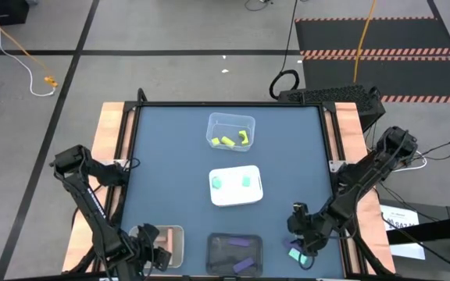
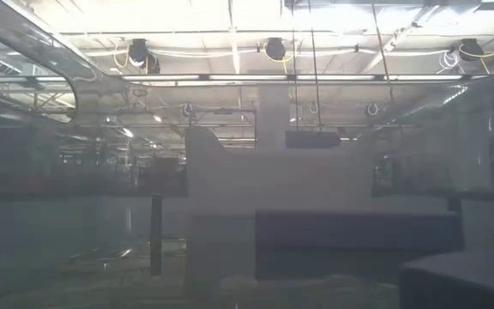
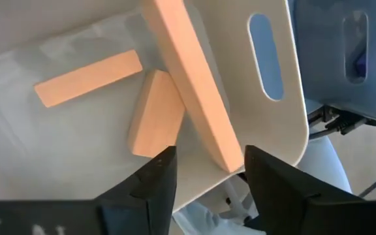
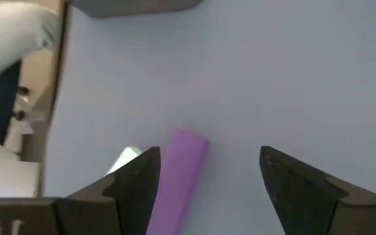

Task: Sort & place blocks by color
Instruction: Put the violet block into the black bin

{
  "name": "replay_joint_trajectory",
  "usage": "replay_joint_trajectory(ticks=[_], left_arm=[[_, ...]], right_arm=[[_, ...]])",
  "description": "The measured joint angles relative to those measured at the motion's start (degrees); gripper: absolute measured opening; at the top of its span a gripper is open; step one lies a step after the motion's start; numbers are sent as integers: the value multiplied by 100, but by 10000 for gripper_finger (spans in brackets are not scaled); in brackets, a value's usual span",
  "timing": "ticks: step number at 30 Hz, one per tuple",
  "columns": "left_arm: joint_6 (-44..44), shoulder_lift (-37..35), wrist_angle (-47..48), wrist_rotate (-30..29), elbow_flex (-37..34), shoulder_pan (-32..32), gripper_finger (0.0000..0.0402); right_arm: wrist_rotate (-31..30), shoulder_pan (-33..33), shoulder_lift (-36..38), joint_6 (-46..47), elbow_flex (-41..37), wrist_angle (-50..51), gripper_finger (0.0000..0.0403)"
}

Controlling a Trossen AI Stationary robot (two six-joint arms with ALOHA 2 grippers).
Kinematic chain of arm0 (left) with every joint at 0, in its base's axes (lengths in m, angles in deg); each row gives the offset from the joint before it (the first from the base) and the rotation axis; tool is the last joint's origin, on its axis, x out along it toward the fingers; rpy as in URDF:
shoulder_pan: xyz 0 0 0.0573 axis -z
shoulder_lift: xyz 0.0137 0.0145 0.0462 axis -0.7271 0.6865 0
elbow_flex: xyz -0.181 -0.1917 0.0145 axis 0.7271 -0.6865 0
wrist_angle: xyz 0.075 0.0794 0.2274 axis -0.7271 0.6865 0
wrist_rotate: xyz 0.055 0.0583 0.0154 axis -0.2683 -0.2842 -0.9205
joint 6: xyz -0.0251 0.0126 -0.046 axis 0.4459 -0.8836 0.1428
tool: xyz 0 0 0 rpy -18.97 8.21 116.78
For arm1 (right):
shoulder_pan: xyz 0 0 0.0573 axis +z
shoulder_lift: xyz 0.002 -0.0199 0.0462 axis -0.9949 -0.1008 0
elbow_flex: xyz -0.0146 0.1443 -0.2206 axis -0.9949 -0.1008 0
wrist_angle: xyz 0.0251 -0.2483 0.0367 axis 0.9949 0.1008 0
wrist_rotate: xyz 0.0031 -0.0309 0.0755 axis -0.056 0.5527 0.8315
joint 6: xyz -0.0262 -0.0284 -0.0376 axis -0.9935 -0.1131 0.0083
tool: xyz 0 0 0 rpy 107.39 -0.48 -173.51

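High view shows the dark blue table [image 1: 170, 156] framed in wood, with both arms reaching in from its near corners. The right arm runs from the right edge, elbow bent, down to the near right corner, where the right gripper [image 1: 303, 243] hangs low over the mat; its wrist view shows the fingers spread apart and gripping nothing, with a purple bar [image 4: 180, 179] lying on the mat between them, close to one finger, and a pale teal block [image 4: 128, 156] just beside it. The left arm folds from the left edge to the near left corner, the left gripper [image 1: 156, 251] over a clear tray [image 1: 175, 234]; in its wrist view the fingers stand apart, closed on nothing, above three salmon-orange blocks [image 3: 89, 77], one long bar tilted across another. Down the middle lie a clear tray with yellow-green blocks [image 1: 231, 139], a white tray with teal blocks [image 1: 231, 182], and a black tray with purple blocks [image 1: 239, 248].
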Motion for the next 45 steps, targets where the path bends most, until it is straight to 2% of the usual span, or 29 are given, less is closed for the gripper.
replay_joint_trajectory(ticks=[8, 18, 26, 31, 38, 43, 45], left_arm=[[-131, 0, -210, -3, 0, 0, 185], [-210, -2, -282, -5, 0, 0, 186], [-300, -7, -282, -6, 0, 0, 186], [-298, -7, -288, -7, 0, 0, 186], [-296, -7, -292, -7, 0, 0, 186], [-292, -7, -295, -9, 0, 0, 186], [-284, -7, -295, -9, 0, 0, 186]], right_arm=[[-880, 440, -229, 594, 2, -324, 251], [-869, 527, -1154, 631, 147, -606, 251], [-912, 528, -1479, 284, 463, 353, 248], [-883, 526, -1469, 205, 452, 455, 202], [-744, 521, -1462, 114, 446, 590, 89], [-714, 521, -1388, 120, 440, 712, 86], [-691, 519, -1218, 228, 433, 725, 109]])
